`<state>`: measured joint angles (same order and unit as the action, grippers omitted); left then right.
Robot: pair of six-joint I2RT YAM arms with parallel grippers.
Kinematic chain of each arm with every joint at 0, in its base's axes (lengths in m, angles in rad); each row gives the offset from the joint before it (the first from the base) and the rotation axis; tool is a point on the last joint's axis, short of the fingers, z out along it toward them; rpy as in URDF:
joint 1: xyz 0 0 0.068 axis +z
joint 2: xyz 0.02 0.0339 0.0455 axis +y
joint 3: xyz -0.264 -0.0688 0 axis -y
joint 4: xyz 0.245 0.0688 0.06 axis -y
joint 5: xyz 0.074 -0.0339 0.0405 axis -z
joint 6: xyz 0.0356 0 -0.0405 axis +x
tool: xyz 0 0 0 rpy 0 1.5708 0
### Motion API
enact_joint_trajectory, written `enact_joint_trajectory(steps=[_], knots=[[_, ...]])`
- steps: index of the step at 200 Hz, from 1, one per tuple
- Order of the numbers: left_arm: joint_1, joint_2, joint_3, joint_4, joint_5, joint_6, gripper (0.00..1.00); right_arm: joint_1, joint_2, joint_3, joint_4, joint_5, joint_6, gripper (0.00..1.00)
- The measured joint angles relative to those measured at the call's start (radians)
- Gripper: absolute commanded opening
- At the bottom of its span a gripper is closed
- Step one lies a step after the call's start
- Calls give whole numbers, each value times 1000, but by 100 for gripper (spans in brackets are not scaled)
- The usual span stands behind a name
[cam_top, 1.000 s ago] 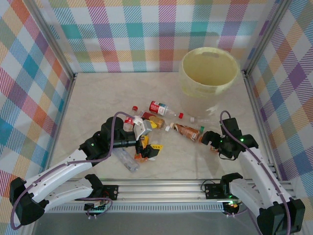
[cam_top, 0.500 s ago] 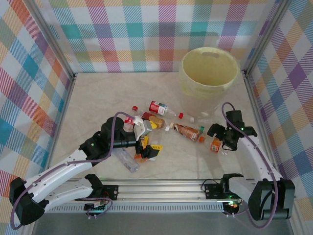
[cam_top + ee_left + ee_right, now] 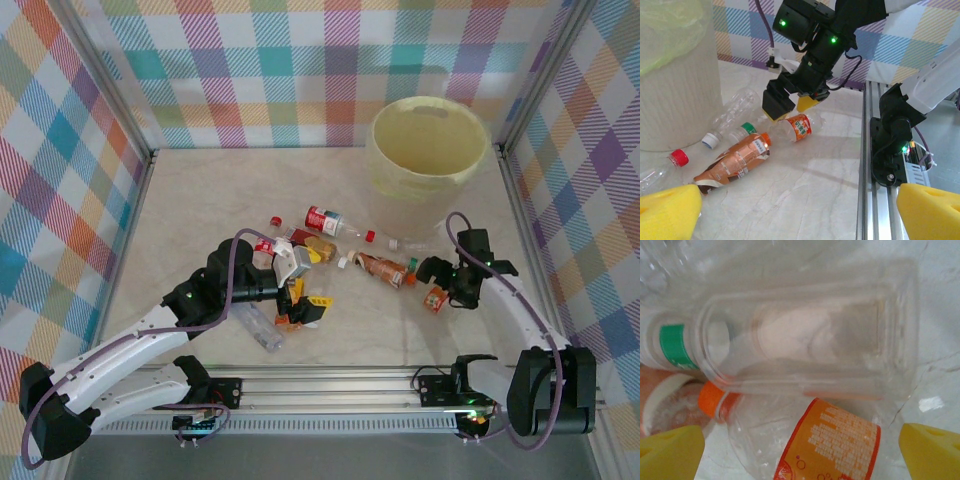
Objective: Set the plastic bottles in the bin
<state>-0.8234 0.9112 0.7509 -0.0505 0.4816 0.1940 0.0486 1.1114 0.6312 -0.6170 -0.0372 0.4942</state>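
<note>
Plastic bottles lie scattered mid-table. An orange-label bottle (image 3: 436,298) (image 3: 832,440) (image 3: 799,127) lies flat on the table, and my right gripper (image 3: 441,284) (image 3: 800,452) stands open astride it, one yellow pad (image 3: 670,450) on each side. Just beyond it lie a clear green-banded bottle (image 3: 800,340) and a brown-label bottle (image 3: 385,268) (image 3: 735,157). My left gripper (image 3: 300,290) (image 3: 800,215) is open high over the table, with nothing between its pads (image 3: 667,212). The pale yellow bin (image 3: 430,145) (image 3: 675,75) stands at the back right.
A red-label bottle (image 3: 325,220) with a red cap (image 3: 370,236) and a clear bottle (image 3: 258,328) lie around the left gripper. An aluminium rail (image 3: 330,385) (image 3: 867,165) runs along the near edge. Checked walls close in the sides and the back.
The right arm has swung its wrist away from the near edge and settled over the orange-label bottle, which now shows beneath it. The left arm has not moved.
</note>
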Motion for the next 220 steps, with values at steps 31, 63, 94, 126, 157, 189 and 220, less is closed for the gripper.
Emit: enact_joint_trajectory(steps=[31, 63, 94, 126, 157, 189, 220], knots=[[0, 9, 0, -1, 0, 3, 100, 37, -64, -45, -14, -16, 18, 100], [0, 13, 0, -1, 0, 5, 100, 71, -161, -62, -39, -26, 36, 100], [0, 18, 2, -1, 0, 5, 100, 102, -185, -65, -58, -29, 52, 99], [0, 18, 2, -1, 0, 6, 100, 176, -176, -65, -80, -15, 73, 94], [0, 18, 2, 0, -3, 6, 100, 242, -154, -64, -117, 14, 100, 90], [0, 18, 2, 0, -31, 9, 100, 283, -64, -44, -159, 43, 124, 82], [0, 17, 2, -2, -34, 13, 100, 309, 7, -15, -163, 92, 131, 76]])
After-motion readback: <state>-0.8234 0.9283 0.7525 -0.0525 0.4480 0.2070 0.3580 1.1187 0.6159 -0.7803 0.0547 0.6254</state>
